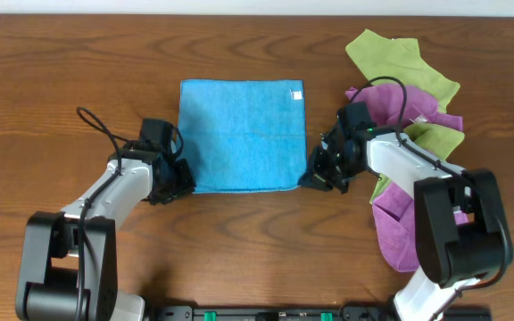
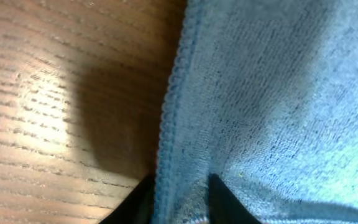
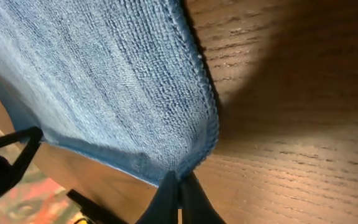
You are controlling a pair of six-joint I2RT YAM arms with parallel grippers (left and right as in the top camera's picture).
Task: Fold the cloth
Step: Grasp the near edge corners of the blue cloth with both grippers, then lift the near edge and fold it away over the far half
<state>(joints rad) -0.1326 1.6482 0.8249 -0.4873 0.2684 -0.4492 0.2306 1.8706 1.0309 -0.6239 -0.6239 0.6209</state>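
The sky-blue cloth [image 1: 242, 134] lies spread in the middle of the table, its white tag [image 1: 297, 94] at the far right corner. My left gripper [image 1: 184, 181] is at the cloth's near left corner. In the left wrist view its fingers [image 2: 180, 186] are closing around the hemmed edge of the cloth [image 2: 272, 93], which lies flat on the wood. My right gripper [image 1: 310, 178] is at the near right corner. In the right wrist view its fingers [image 3: 179, 180] are pinched shut on the corner of the cloth [image 3: 104, 81], which is lifted slightly.
A pile of lime-green cloths [image 1: 400, 58] and purple cloths [image 1: 404, 102] lies right of the blue cloth, under and beyond my right arm. More purple cloth [image 1: 395, 223] runs toward the front edge. The table is brown wood [image 1: 61, 71].
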